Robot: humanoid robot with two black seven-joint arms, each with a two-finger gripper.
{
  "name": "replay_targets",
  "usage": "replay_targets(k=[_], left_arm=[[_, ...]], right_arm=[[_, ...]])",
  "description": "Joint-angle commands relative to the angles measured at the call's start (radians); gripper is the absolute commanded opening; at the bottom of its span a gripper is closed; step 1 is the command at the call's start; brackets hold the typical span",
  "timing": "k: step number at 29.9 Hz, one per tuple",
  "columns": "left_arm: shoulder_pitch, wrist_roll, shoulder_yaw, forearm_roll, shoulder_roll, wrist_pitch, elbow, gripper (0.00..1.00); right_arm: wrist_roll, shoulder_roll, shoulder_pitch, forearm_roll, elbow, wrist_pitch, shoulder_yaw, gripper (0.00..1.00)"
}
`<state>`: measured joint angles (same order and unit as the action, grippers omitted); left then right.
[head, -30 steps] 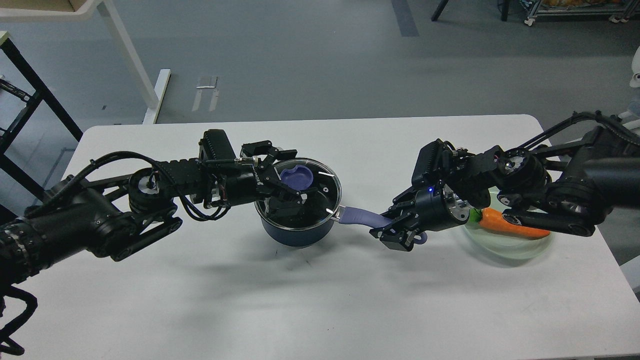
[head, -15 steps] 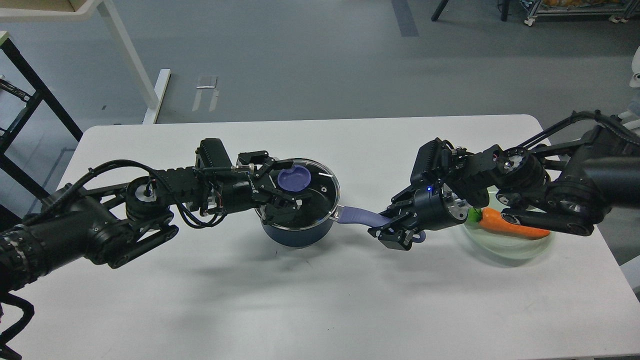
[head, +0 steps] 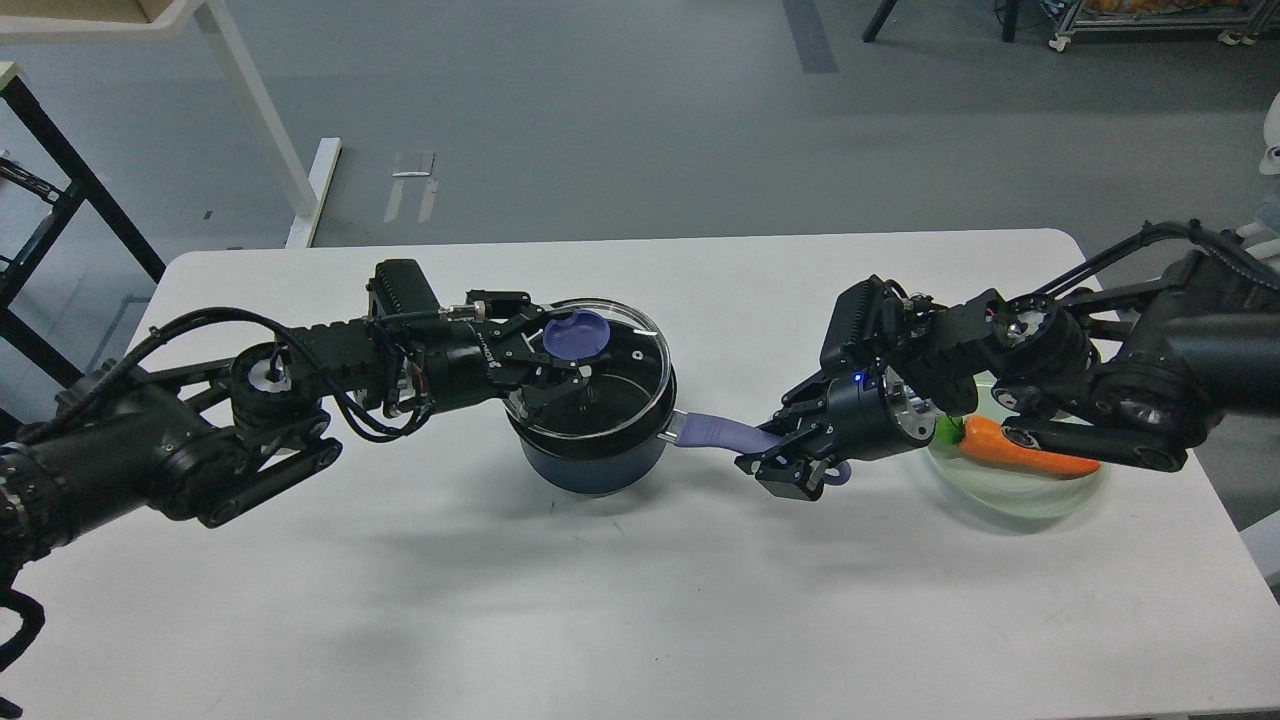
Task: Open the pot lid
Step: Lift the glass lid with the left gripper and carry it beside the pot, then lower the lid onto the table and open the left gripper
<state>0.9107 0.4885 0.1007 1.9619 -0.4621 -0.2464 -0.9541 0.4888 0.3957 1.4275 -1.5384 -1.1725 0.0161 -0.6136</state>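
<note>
A dark blue pot (head: 598, 462) stands on the white table (head: 560, 600), its purple handle (head: 722, 434) pointing right. A round glass lid (head: 610, 375) with a purple knob (head: 576, 337) is tilted above the pot, raised off the rim on its right side. My left gripper (head: 560, 352) is shut on the purple knob and holds the lid up. My right gripper (head: 790, 468) is shut on the end of the purple handle and holds the pot in place.
A clear glass plate (head: 1020, 490) with an orange carrot (head: 1020, 448) sits at the right under my right arm. A black rack (head: 40, 220) and a white table leg (head: 260, 110) stand on the floor behind the table's left side.
My left gripper has drawn back to the left and up with the lid, which has lifted and tilted off the pot. The right arm and pot have stayed still.
</note>
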Motion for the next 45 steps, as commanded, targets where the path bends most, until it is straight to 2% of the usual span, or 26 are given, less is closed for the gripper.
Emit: replay_targets(k=[1,5,12,17,24,30,45], left_arm=[[0.034,0.000,-0.001,-0.021,-0.068,0.007,-0.064,0.26],[0.051,0.000,-0.001,-0.038,-0.174,0.004,-0.126,0.27],[0.008,0.000,-0.024,-0.047,-0.383,-0.016,-0.137,0.27],[-0.097,0.000,-0.079,-0.075,-0.469,-0.128,-0.123,0.28],[-0.219,0.000,-0.090,-0.080,-0.460,-0.242,-0.043,0.29],[-0.254,0.000,-0.091,-0.086,-0.392,-0.242,0.046,0.29],[-0.319,0.000,-0.090,-0.089,-0.368,-0.242,0.086,0.39]], right_arm=[[0.000,0.002,-0.001,0.000,-0.001,-0.001,0.000,0.29],[0.000,0.002,0.001,0.000,0.001,0.001,0.000,0.29],[0.000,0.002,0.001,0.000,0.001,0.001,-0.002,0.29],[0.000,0.002,0.002,0.000,0.001,0.001,-0.005,0.29],[0.000,0.000,0.007,0.000,0.001,0.001,-0.003,0.29],[0.000,0.000,0.007,0.000,0.001,0.001,-0.002,0.29],[0.000,-0.004,0.007,0.003,0.001,0.001,0.000,0.30]])
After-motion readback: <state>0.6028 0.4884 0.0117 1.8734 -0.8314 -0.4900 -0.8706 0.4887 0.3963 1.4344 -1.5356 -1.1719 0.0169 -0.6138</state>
